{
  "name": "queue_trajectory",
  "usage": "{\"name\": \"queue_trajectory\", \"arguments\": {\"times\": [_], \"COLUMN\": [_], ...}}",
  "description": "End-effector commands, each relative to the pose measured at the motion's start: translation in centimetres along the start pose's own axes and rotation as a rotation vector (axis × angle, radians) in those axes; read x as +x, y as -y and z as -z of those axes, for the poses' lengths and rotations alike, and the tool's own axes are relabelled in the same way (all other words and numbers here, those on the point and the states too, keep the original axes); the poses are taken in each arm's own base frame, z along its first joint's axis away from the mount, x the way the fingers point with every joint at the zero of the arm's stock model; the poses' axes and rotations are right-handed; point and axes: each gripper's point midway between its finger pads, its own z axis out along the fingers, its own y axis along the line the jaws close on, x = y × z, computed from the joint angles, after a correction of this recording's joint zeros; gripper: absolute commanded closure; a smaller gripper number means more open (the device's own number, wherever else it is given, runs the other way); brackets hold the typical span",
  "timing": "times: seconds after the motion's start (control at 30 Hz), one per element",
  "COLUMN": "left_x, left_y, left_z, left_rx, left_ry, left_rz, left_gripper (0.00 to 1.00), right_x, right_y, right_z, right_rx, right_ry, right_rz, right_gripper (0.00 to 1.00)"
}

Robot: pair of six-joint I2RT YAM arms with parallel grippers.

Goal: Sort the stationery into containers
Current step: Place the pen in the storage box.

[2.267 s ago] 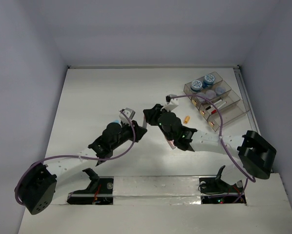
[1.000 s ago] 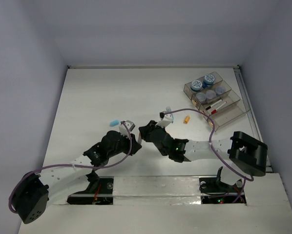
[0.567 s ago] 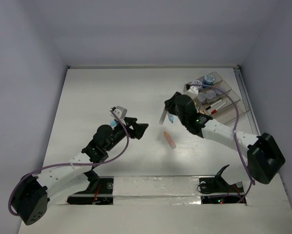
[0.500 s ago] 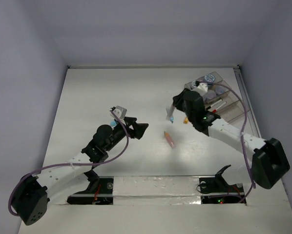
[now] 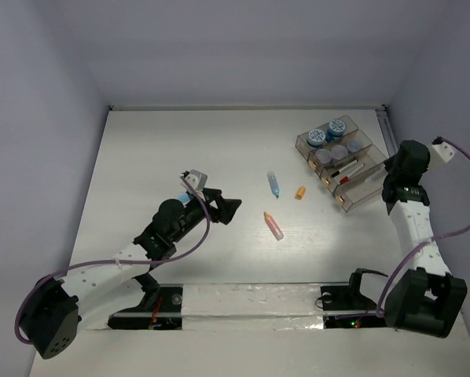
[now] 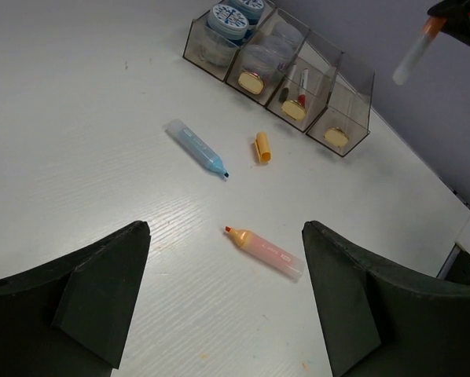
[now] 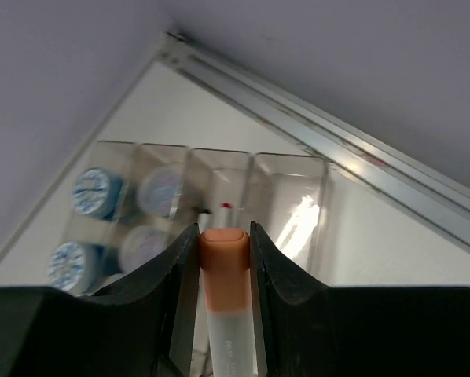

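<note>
My left gripper [image 5: 224,209] [image 6: 225,226] hangs open and empty over the table middle. Just beyond its fingers lies a pink marker [image 6: 265,253] [image 5: 273,225] with an orange tip. A blue marker [image 6: 196,148] [image 5: 274,184] and a loose orange cap [image 6: 262,147] [image 5: 300,192] lie farther on. The smoky organiser tray [image 5: 359,191] [image 6: 359,94] [image 7: 290,177] stands at the back right, holding blue-lidded jars [image 7: 93,192] and pens. My right gripper [image 5: 396,173] [image 7: 224,236] is shut on an orange-capped marker [image 7: 224,259] above the tray's right end.
A light-blue eraser [image 5: 179,199] peeks out beside my left wrist. A metal rail [image 7: 313,129] runs along the table's right edge close to the tray, with the grey wall behind it. Both arm bases sit at the near edge.
My left gripper has opened and risen a little; the pink marker now lies on the table. My right arm has swung from the table middle to above the tray with the orange-capped marker.
</note>
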Motion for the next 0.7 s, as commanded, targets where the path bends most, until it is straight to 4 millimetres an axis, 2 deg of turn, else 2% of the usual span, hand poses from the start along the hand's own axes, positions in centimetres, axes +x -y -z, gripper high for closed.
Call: {"name": "queue_trajectory", "arguments": {"times": [0.0, 0.07, 0.1, 0.17, 0.3, 0.53, 0.57, 0.63, 0.67], "left_x": [-2.8, -2.8, -2.8, -2.7, -2.7, -2.2, -2.2, -2.2, -2.2], "left_y": [1.7, 1.7, 1.7, 1.7, 1.7, 1.8, 1.8, 1.7, 1.7], "left_z": [-0.6, -0.5, -0.6, -0.6, -0.7, -0.9, -0.9, -1.0, -0.9], "left_rx": [0.049, 0.051, 0.049, 0.047, 0.048, 0.051, 0.05, 0.048, 0.047], "left_ry": [0.069, 0.07, 0.069, 0.067, 0.065, 0.052, 0.05, 0.052, 0.055], "left_rz": [-0.014, -0.017, -0.019, -0.02, -0.022, -0.025, -0.025, -0.025, -0.025], "left_gripper": [0.24, 0.24, 0.24, 0.24, 0.24, 0.24, 0.24, 0.24, 0.24], "right_x": [2.5, 4.2, 4.2, 5.5, 6.2, 8.0, 8.2, 8.6, 8.8], "right_y": [3.0, 3.2, 2.6, 2.8, 2.4, 3.1, 3.2, 3.1, 2.9], "right_z": [-2.3, -3.5, -3.9, -4.4, -5.1, -5.9, -6.0, -6.1, -6.1], "right_rx": [0.049, 0.036, 0.014, -0.002, -0.02, 0.009, 0.014, 0.004, -0.005], "right_ry": [-0.099, -0.159, -0.149, -0.18, -0.19, -0.228, -0.234, -0.246, -0.257], "right_rz": [-0.006, -0.024, -0.041, -0.051, -0.071, -0.07, -0.069, -0.063, -0.059], "right_gripper": [1.0, 1.0, 1.0, 1.0, 1.0, 1.0, 0.96, 0.82, 0.67]}}
